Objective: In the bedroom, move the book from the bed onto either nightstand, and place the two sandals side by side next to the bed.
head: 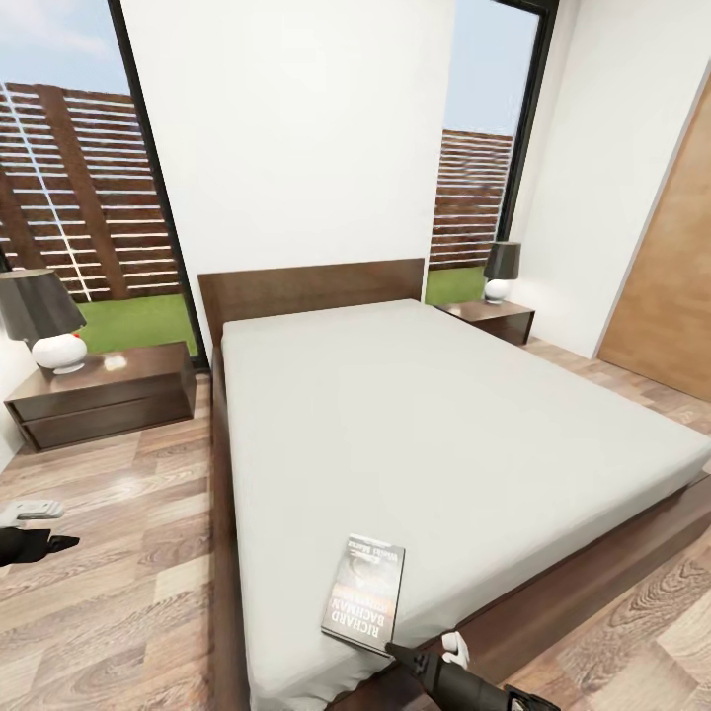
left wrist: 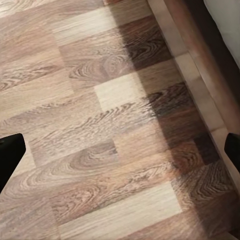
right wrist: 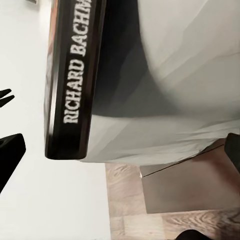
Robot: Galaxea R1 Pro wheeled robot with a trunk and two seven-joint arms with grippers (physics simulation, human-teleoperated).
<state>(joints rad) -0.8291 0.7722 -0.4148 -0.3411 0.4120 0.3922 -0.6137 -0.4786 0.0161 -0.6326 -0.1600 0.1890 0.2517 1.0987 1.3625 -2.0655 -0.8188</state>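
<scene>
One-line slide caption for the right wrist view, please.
Right tool open, closing in on the spine of the Richard Bachman book at the mattress edge.

Book (right wrist: 75,75) spine title cut off (author name legible).

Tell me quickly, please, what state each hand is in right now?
Left hand: open, empty, over the light brown wood-plank floor.
Right hand: open, holding nothing, at the edge of the thin dark grey paperback book on the pale grey mattress.
</scene>
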